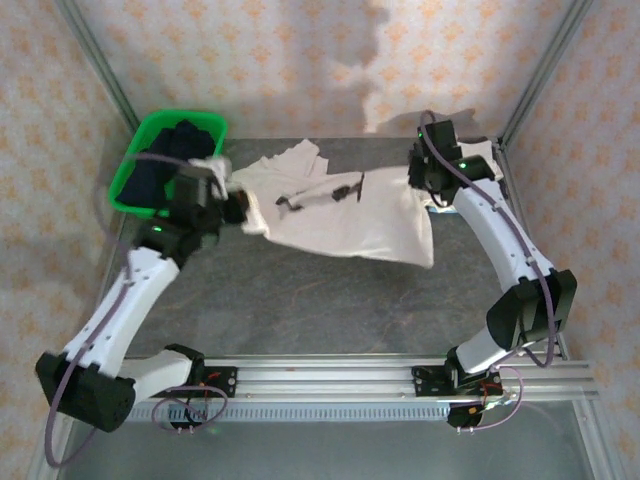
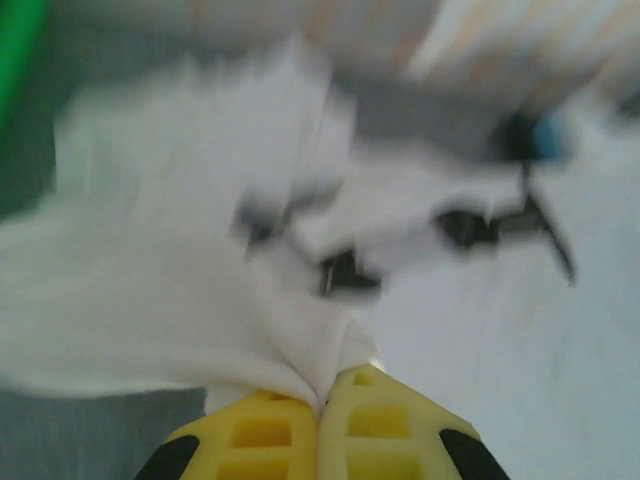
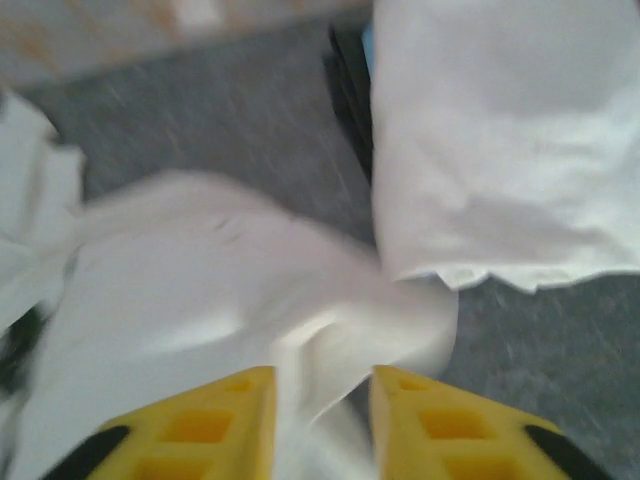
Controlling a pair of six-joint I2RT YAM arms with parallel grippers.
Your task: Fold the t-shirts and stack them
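Nearest of all, well to the near side of the green basket (image 1: 190, 116), a metal rail (image 1: 330, 375) carries both arm bases along the edge of the grey table (image 1: 330, 310).

The left gripper (image 1: 240, 207) sits just right of the basket, almost beside its near right corner. In the left wrist view the left gripper (image 2: 325, 405) has its two yellow fingers (image 2: 260, 435) pressed together, with a thin pinch of white cloth caught in the seam between them.

The right gripper (image 1: 422, 185) is far to the basket's right, at about the same depth. In the right wrist view the right gripper (image 3: 322, 400) has its fingers (image 3: 200, 425) standing a little apart. A thick fold of cloth is loose just beyond the gap, no longer in the fingers' grip.

The t-shirt (image 1: 350, 220) stretches between the two grippers, starting just right of the basket and running away from it across the table. It is white and rumpled, its corner farthest from the basket drooping toward the near side. Dark marks (image 1: 320, 195) show around its middle, blurred in the left wrist view (image 2: 345, 275), where the t-shirt (image 2: 150, 280) spreads ahead of the fingers. The right wrist camera sees the t-shirt (image 3: 200, 290) billowing up from the fingers.

A second t-shirt (image 3: 500, 150), flat and white, lies on the table beyond the held one, well apart from the basket.

The basket itself stands at the far left and holds dark clothes (image 1: 165, 160).
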